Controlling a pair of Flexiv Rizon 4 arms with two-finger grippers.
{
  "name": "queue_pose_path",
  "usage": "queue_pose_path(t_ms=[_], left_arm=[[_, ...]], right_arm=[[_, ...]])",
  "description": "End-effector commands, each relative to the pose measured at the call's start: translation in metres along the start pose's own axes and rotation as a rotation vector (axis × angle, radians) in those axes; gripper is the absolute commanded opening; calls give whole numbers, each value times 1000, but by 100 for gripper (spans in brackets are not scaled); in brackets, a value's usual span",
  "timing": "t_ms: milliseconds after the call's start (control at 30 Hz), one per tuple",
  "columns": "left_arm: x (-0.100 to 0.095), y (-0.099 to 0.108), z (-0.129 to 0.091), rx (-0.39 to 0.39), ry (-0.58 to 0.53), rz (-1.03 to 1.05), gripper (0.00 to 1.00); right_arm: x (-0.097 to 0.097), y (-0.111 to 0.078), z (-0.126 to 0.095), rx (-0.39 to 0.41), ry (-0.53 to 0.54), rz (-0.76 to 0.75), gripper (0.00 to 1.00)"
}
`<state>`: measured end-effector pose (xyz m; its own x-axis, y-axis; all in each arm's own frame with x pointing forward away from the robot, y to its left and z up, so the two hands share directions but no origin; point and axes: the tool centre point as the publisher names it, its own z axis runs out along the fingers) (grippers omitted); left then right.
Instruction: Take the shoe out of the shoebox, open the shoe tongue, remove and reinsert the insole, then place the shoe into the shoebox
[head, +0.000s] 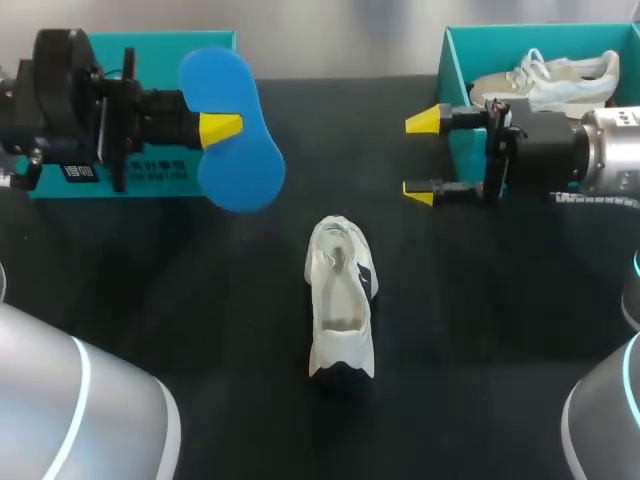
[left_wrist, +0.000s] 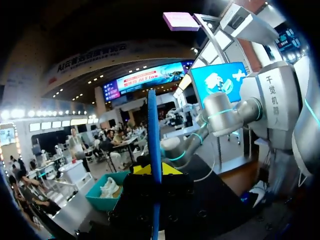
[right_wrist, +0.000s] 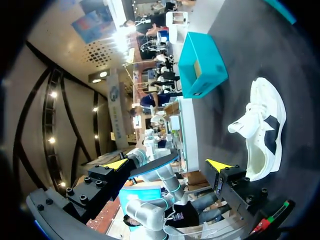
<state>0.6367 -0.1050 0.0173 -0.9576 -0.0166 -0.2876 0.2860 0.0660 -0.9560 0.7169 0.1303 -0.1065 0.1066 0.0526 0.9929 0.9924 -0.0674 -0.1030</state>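
- The insole, blue, is off the tabletop and pinched flat between the fingers of the left end effector. In the left wrist view it stands edge-on between the yellow tips, so that end effector is closed on it.
- The shoe sits on its sole with its mouth up, well apart from both end effectors. It is below and to the side of the left one, and below and ahead of the right one.
- The right end effector is wide open and holds nothing.
- The step in hand looks like reinsertion. I would tilt the insole so one narrow end leads, feed it down into the mouth towards the toe, and let go only once it lies flat.
- The empty right end effector could pin the shoe's rim, since a light shoe may slide or tip when pushed.
- Just behind the right end effector is the teal shoebox, with a second shoe in it. Another teal box is behind the left end effector.
- Both boxes sit at the far edge, so their walls are the things to keep clear of. The dark tabletop around the shoe gives open room for both arms to come down.
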Motion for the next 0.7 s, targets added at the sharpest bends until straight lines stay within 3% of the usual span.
queue_pose_path(t_ms=[33,467,567,700], left_arm=[[5,13,5,43,16,440,0],[5,13,5,43,16,440,0],[-3,21,8,100,25,581,0],[-10,41,13,73,-5,767,0]], right_arm=[[1,5,5,19,6,5,100],[-1,8,7,2,21,36,100],[-1,8,7,2,21,36,100],[-1,8,7,2,21,36,100]])
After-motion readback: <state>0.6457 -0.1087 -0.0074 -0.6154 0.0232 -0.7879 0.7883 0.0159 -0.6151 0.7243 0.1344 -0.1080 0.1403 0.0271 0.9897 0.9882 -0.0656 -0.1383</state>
